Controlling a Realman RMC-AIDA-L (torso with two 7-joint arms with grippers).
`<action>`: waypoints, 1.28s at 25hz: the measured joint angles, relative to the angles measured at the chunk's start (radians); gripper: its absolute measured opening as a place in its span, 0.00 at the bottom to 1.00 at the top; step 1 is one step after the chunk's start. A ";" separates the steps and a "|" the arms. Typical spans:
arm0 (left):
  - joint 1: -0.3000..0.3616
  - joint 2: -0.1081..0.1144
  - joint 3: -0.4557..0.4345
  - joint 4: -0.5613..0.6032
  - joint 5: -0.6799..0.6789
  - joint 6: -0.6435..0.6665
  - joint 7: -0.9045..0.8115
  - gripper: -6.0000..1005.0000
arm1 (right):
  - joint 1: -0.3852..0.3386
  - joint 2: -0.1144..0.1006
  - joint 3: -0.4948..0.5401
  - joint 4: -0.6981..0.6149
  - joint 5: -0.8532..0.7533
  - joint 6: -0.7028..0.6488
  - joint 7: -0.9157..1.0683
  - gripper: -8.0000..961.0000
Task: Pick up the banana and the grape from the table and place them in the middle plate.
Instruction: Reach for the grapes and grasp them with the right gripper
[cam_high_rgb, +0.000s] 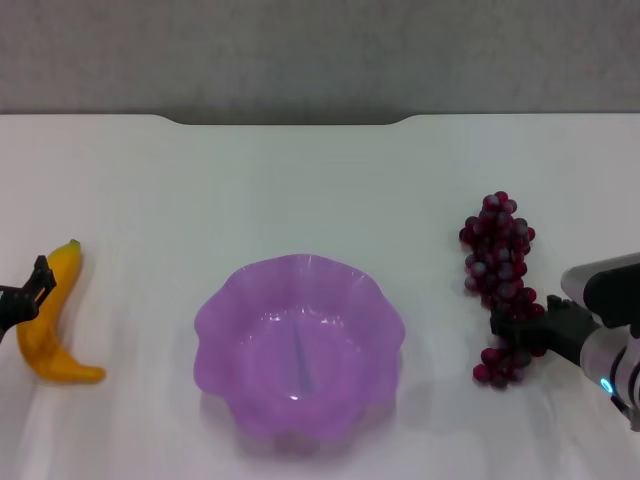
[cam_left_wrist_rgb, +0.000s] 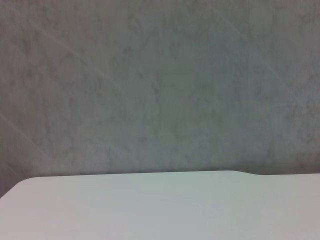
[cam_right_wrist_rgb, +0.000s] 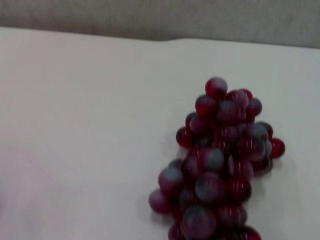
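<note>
Nearest the robot, the middle plate (cam_high_rgb: 299, 345) sits at the centre of the table (cam_high_rgb: 300, 190), holding nothing; its thin scalloped wall looks light and easy to nudge, so fruit is better lowered into it than dropped.

A little farther out on the robot's right, the right gripper (cam_high_rgb: 522, 332) has its dark fingers among the lower berries of the grape (cam_high_rgb: 498, 285), where the bunch narrows. Whether it has clamped or merely reached the fruit I cannot tell. In the right wrist view the grape (cam_right_wrist_rgb: 220, 165) fills the lower right, lying flat on the white top. I judge the bunch soft and loosely jointed: it will sag and swing from one hold, and single berries may crush or pull off. A gentle hold across the thick middle or at the stem would carry it better than a pinch on the tail end.

On the far left, the left gripper (cam_high_rgb: 38, 283) stands at the upper part of the banana (cam_high_rgb: 50, 318), its black tips at the fruit's left flank as the head view shows them; its grip I cannot tell either. The banana lies curved along the table edge, well apart from the plate. It should be stiff, fairly light and smooth-skinned, best taken across its middle so it does not pivot
</note>
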 joint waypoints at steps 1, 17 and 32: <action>0.000 0.000 0.000 0.000 0.000 0.000 0.000 0.90 | 0.000 0.000 0.000 0.000 0.000 0.000 0.000 0.87; 0.004 0.001 0.002 -0.001 0.003 0.000 0.002 0.90 | 0.000 0.000 -0.017 0.007 0.000 0.003 -0.001 0.80; 0.004 0.001 0.002 -0.001 0.003 0.000 0.002 0.90 | 0.001 0.001 -0.014 0.018 0.000 0.003 -0.080 0.51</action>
